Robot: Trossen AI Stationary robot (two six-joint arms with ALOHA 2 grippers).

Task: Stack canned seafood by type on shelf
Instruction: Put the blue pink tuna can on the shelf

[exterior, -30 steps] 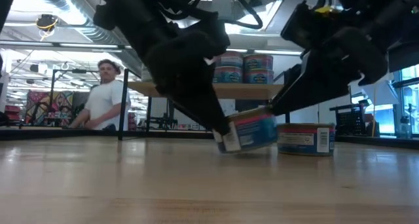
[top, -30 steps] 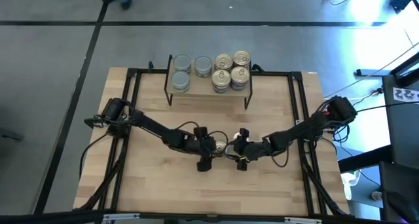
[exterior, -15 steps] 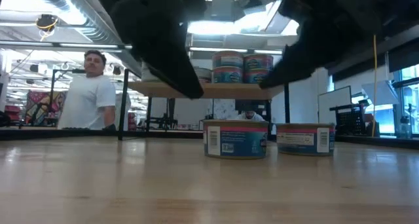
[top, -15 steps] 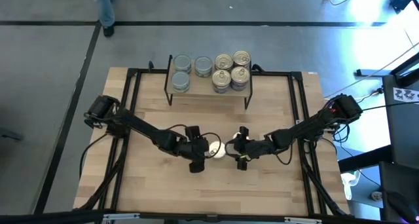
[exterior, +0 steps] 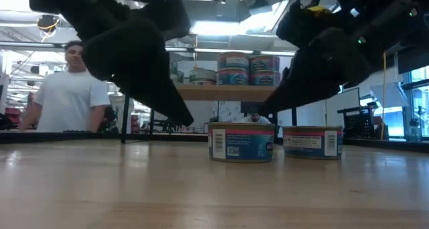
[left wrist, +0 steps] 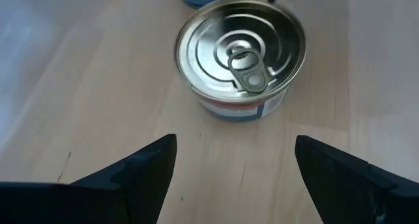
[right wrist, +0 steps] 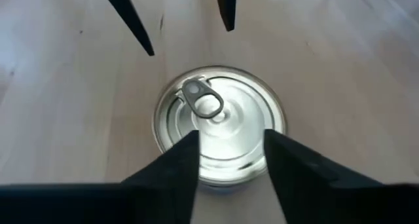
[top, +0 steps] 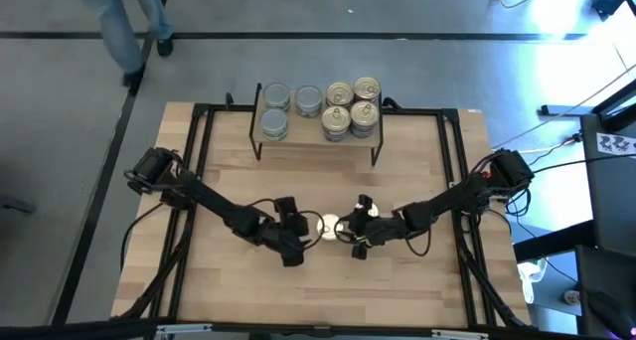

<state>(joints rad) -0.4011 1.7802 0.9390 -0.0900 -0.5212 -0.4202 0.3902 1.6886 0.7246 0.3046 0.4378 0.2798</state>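
The left tool [top: 294, 243], fingers apart, is backing off the pull-ring tin [left wrist: 240, 52] it was tilting 1 second ago; that tin is now sitting upright on the surface [top: 397, 290]. The right tool [right wrist: 227, 152], fingers narrowing yet still apart, is hovering over it. At least 9 tins are waiting on the shelf [top: 298, 136].
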